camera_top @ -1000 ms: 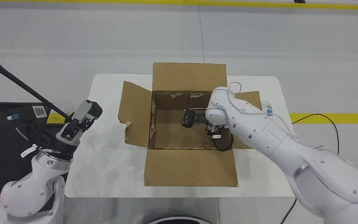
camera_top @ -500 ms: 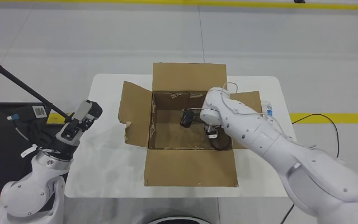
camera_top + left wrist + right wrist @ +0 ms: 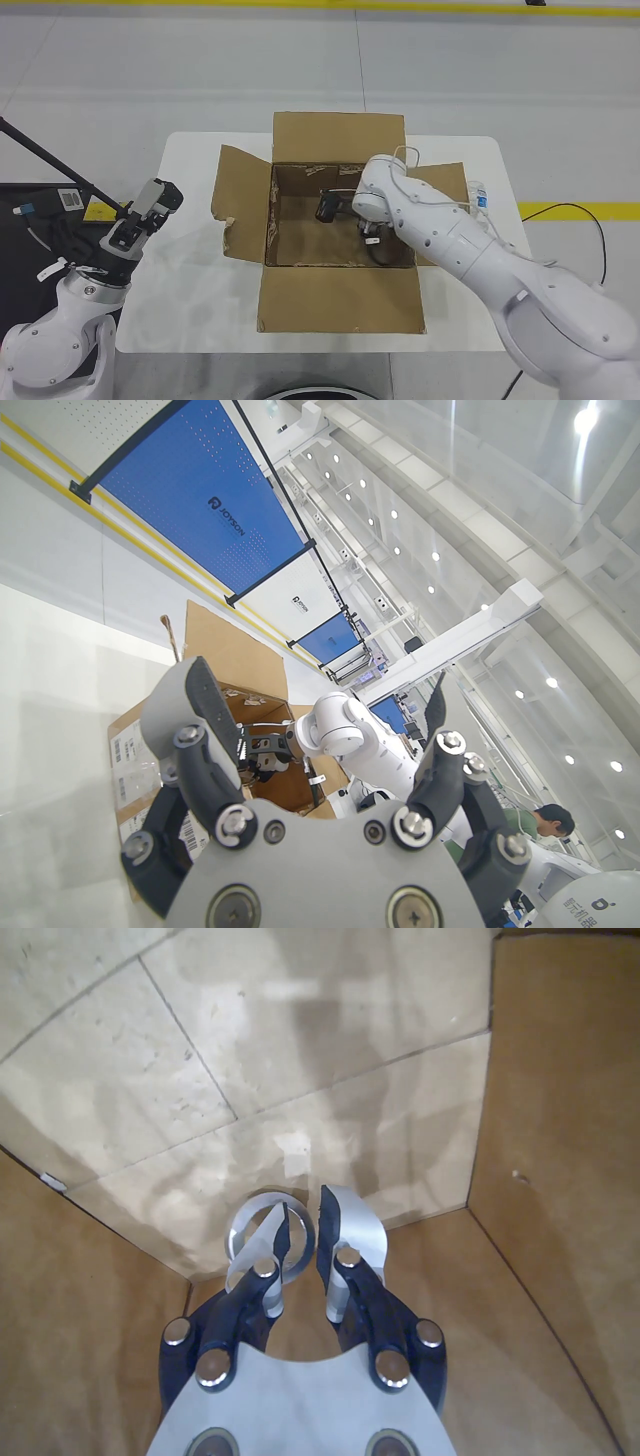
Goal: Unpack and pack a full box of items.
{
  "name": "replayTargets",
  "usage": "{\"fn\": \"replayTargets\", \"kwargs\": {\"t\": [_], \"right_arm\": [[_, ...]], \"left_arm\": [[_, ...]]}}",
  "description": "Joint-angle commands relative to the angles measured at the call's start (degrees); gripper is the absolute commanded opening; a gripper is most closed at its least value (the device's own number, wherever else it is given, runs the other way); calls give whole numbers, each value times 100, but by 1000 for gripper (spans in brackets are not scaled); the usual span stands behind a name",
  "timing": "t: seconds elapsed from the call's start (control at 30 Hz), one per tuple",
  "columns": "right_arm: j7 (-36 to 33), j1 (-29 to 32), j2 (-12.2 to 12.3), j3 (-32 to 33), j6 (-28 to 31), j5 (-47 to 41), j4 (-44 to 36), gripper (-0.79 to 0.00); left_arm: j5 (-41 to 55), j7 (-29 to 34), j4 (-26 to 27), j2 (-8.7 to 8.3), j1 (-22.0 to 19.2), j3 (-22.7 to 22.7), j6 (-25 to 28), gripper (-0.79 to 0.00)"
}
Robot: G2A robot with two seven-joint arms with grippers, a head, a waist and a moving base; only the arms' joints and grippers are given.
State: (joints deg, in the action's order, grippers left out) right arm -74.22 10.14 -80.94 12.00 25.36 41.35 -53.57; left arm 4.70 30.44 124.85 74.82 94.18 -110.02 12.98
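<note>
An open cardboard box (image 3: pixel 338 140) stands in the middle of the white table (image 3: pixel 190 290), flaps spread. My right arm (image 3: pixel 385 195) dips into the box from the right. Inside, my right gripper (image 3: pixel 305 1208) hangs near a bottom corner, partly open just above a silvery tape roll (image 3: pixel 245 1223), not gripping it yet. The box floor (image 3: pixel 200 1053) around it is bare cardboard. My left gripper (image 3: pixel 320 695) is open and holds nothing; it sits off the table's left edge (image 3: pixel 160 195), pointing up towards the box (image 3: pixel 235 650).
A small clear bottle (image 3: pixel 479 192) lies by the box's right flap near the table's right edge. Black gear and a slanted black rod (image 3: pixel 45 155) occupy the left side beyond the table. White tabletop lies bare left of the box and in front of it.
My right arm has shifted left and a little farther back inside the box. The left arm has stayed still.
</note>
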Motion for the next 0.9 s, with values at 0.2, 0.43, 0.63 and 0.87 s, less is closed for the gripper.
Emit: {"fn": "replayTargets", "kwargs": {"t": [0.2,0.43,0.63,0.87], "right_arm": [[42,34,84,222,-31,125,-119,-588],[-102,152,227,456,354,-99,-279,-489],[-158,203,385,367,312,-260,-509,-459],[-290,60,496,-96,181,-654,-524,-456]], "left_arm": [[0,0,0,0,0,0,0,0],[0,0,0,0,0,0,0,0],[0,0,0,0,0,0,0,0],[0,0,0,0,0,0,0,0]]}}
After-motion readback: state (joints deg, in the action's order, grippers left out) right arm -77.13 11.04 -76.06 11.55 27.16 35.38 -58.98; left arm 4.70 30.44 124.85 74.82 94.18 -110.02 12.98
